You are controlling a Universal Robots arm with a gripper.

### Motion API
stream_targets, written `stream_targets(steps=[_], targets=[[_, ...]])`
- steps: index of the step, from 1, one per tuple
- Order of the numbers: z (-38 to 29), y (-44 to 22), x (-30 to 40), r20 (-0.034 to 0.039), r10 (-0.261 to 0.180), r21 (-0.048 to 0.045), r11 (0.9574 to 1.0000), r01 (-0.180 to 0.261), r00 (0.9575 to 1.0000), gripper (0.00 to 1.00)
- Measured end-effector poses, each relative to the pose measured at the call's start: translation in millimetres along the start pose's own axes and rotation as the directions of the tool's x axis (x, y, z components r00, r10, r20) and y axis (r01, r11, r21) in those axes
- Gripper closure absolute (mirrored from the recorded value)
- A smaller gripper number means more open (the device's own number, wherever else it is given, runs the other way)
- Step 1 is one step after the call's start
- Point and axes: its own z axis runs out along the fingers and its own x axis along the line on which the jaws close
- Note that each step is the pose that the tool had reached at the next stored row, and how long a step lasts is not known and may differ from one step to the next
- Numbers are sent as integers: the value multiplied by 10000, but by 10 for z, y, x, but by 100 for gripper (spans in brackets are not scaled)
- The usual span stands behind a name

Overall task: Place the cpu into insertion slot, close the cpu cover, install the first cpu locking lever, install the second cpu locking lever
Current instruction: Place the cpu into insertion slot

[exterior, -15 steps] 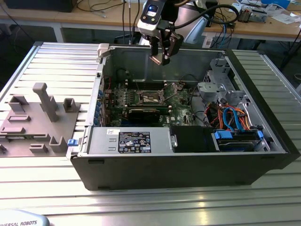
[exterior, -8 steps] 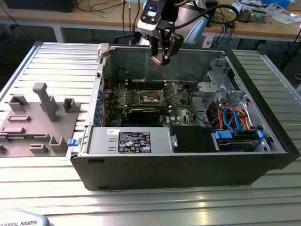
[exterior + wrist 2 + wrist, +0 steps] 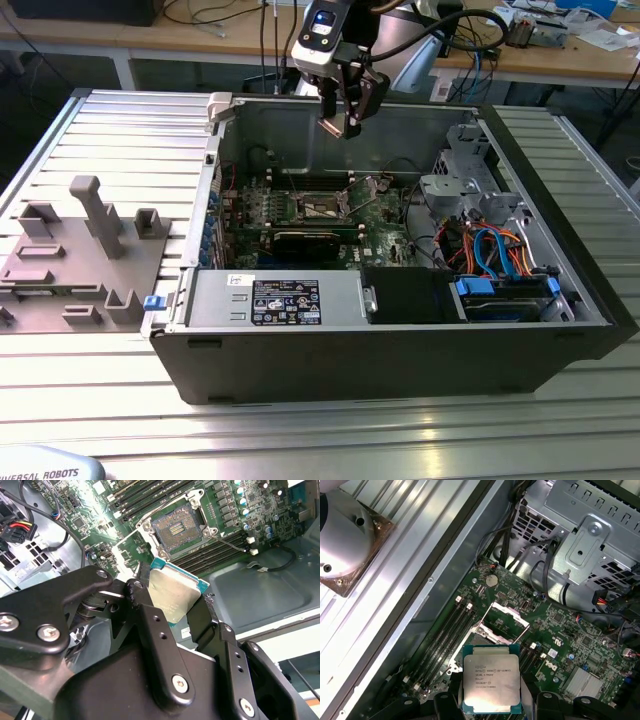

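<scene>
My gripper [image 3: 343, 118] hangs above the open computer case, shut on the cpu [image 3: 491, 677], a flat square chip with a silvery top and a green edge. The second wrist view shows the black fingers [image 3: 146, 587] clamping two opposite edges of the cpu [image 3: 172, 596]. Below it on the green motherboard lies the insertion slot [image 3: 177, 527], a dark square socket that stands bare, also seen in the exterior view [image 3: 322, 207]. The cpu cover [image 3: 504, 616], a silvery frame, is swung up off the slot. A thin wire locking lever [image 3: 227, 543] sticks out beside the socket, unlatched.
The black computer case [image 3: 400, 350] lies open on a ribbed aluminium table [image 3: 120, 130]. Inside are a drive cage [image 3: 455, 185], coloured cables [image 3: 495, 245] and a power supply [image 3: 285, 300]. A grey fixture [image 3: 85, 255] sits at the exterior view's left.
</scene>
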Motion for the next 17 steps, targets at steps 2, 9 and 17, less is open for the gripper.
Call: stream_targets(steps=[2, 9, 17], targets=[[0, 0, 0, 1, 9, 0, 10000, -9, 10000, 46], [0, 0, 0, 3, 37, 0, 10000, -37, 10000, 46], [0, 0, 0, 5, 68, 0, 10000, -68, 10000, 46]])
